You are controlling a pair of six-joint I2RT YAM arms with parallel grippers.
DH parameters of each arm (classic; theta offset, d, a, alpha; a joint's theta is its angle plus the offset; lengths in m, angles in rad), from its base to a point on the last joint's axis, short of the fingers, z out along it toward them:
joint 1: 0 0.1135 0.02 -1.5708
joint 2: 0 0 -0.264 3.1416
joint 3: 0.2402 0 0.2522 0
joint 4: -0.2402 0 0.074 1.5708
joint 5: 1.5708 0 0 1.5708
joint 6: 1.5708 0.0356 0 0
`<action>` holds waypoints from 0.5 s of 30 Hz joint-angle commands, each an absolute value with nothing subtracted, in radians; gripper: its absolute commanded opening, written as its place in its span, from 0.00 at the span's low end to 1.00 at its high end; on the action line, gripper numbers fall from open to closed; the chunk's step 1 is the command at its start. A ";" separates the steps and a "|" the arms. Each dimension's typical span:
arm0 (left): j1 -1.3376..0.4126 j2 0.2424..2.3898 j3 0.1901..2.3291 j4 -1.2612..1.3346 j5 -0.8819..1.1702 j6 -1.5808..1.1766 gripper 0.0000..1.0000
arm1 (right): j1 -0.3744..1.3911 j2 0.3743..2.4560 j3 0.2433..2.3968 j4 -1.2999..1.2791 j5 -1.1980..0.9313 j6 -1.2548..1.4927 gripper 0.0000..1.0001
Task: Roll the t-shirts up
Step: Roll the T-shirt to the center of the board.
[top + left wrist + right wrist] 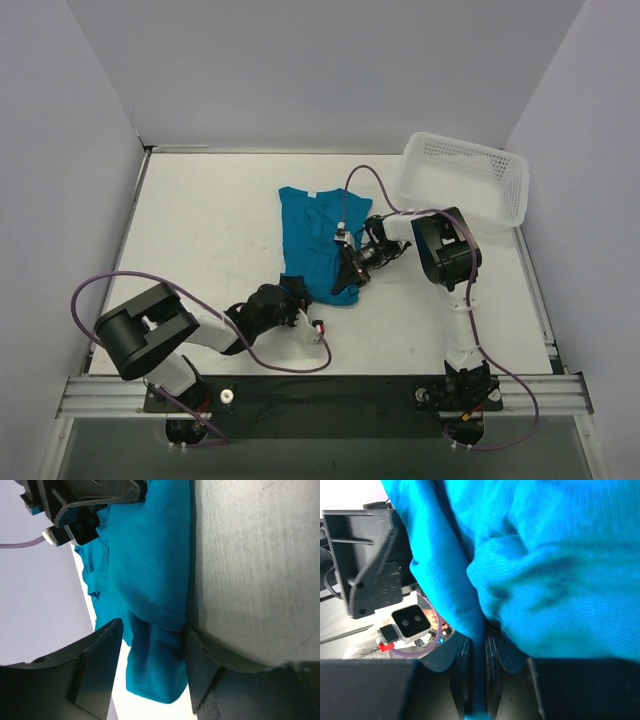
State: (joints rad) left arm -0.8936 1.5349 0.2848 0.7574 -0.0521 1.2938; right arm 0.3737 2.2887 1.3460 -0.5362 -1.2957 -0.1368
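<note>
While right jaws clamp t-shirt [310, 232] | left jaws straddle edge | basket [457, 202] apart

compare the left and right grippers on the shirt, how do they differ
The left gripper has its jaws apart around a bunch of shirt; the right gripper has them shut on a thin fold. The left gripper is at the shirt's near left corner, the right gripper at its near right edge. Both meet the shirt's near end.
</note>
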 commanded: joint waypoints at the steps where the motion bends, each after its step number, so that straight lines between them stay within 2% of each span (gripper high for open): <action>1: -0.887 1.597 0.317 0.534 -0.003 1.307 0.58 | 0.368 2.349 1.347 -0.600 -1.218 -0.124 0.00; 2: -0.885 1.600 0.334 0.491 0.000 1.292 0.54 | 0.368 2.347 1.345 -0.601 -1.219 -0.127 0.00; 3: -0.887 1.600 0.383 0.385 0.000 1.278 0.44 | 0.367 2.344 1.345 -0.601 -1.216 -0.129 0.00; 5: -0.879 1.598 0.445 0.252 0.000 1.208 0.36 | 0.368 2.345 1.345 -0.600 -1.209 -0.126 0.00; 7: -0.862 1.598 0.558 0.015 0.085 1.163 0.18 | 0.371 2.342 1.345 -0.597 -1.189 -0.123 0.02; 9: -0.819 1.598 0.629 -0.206 0.156 1.150 0.10 | 0.374 2.313 1.338 -0.595 -1.168 -0.146 0.19; 11: -0.795 1.563 0.676 -0.308 0.265 1.190 0.08 | 0.373 2.249 1.318 -0.581 -1.141 -0.169 0.35; 13: -0.775 1.517 0.695 -0.399 0.339 1.228 0.04 | 0.361 2.198 1.315 -0.562 -1.106 -0.173 0.40; 14: -0.769 1.506 0.704 -0.441 0.366 1.248 0.04 | 0.348 2.145 1.313 -0.551 -1.097 -0.178 0.50; 15: -0.767 1.499 0.712 -0.506 0.385 1.261 0.04 | 0.342 2.117 1.319 -0.551 -1.086 -0.198 0.52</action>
